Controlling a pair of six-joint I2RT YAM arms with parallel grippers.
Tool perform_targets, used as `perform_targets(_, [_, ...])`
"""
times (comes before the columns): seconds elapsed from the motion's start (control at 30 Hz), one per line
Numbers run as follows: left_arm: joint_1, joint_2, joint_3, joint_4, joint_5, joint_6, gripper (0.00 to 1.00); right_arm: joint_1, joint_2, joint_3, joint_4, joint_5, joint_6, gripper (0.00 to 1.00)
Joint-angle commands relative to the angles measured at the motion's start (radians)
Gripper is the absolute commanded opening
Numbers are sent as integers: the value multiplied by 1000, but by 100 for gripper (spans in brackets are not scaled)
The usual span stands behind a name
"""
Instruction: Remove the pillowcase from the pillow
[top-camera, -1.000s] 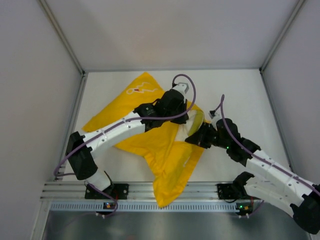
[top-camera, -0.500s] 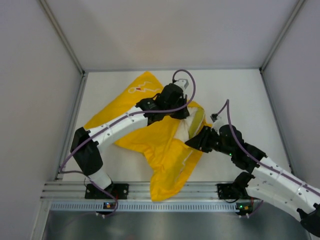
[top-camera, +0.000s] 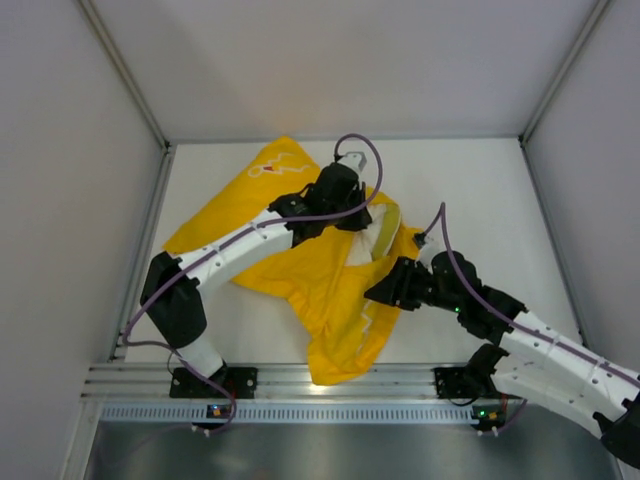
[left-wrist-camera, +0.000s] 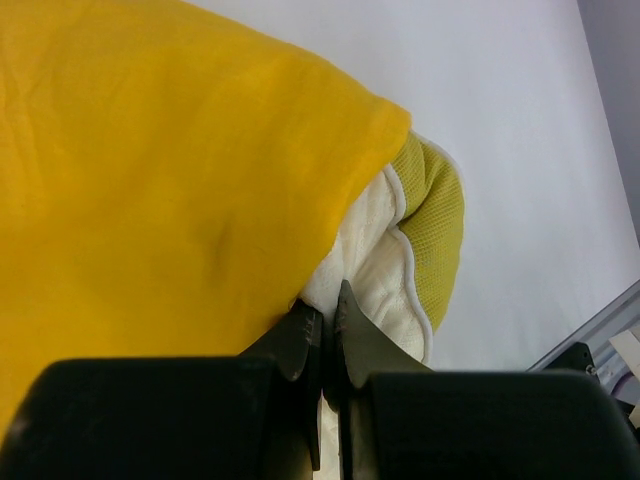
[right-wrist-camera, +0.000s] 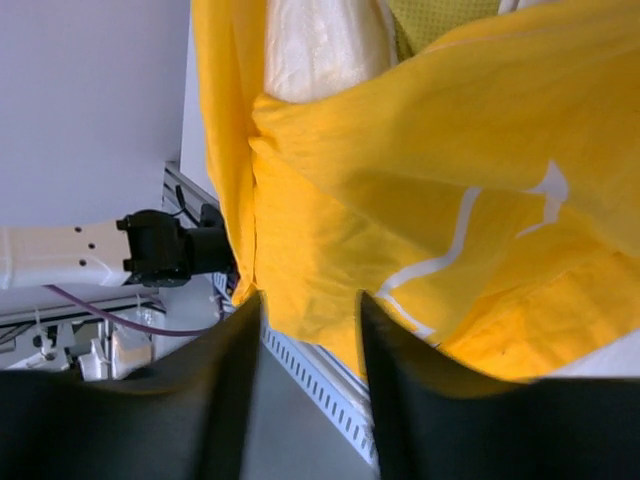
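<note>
While the overhead view looks down on me, the pillowcase (top-camera: 320, 285) lies crumpled across the middle of the counter (top-camera: 480, 200). One corner reaches toward the upper left, and a tail runs down to the rail (top-camera: 270, 380) at the bottom centre. The pillow (top-camera: 388, 235) shows as a pale sliver at the cloth's right edge, just right of centre. My left gripper (top-camera: 358, 218) sits over the cloth right beside that sliver. My right gripper (top-camera: 375, 293) points at the cloth's right edge just below it.

From my left wrist, the left jaws are pressed together. Their tips lie against the cream edge of the pillow (left-wrist-camera: 375, 270) where it comes out from under the pillowcase (left-wrist-camera: 150, 180). Whether they nip a fold, I cannot tell. The yellow cloth fills the left and upper left. The pillow bulges at centre right, with a greenish mesh side and white piping.

From my right wrist, the right jaws are spread, dark and blurred at the bottom, with nothing between them. The creased pillowcase (right-wrist-camera: 450, 180), with its white printed line, fills the centre and right. The pillow (right-wrist-camera: 320, 45) peeks out at the top centre.
</note>
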Motion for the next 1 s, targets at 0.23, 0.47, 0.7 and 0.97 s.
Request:
perform_targets(0.23, [-5,-114,-35,120,21,-10,0,-6,54,81,31,82,-5,93])
perform_targets(0.47, [-6,-125,-46,120,24,-5,0,-49,180,156,32,67,5,88])
perform_targets(0.7, [-6,-127,-55,125,31,-5,0,-93,194,185,32,82,-9,72])
perform_targets(0.97, [-6,-134,-66,134,31,-4,0,-96,231,185,57,67,-17,55])
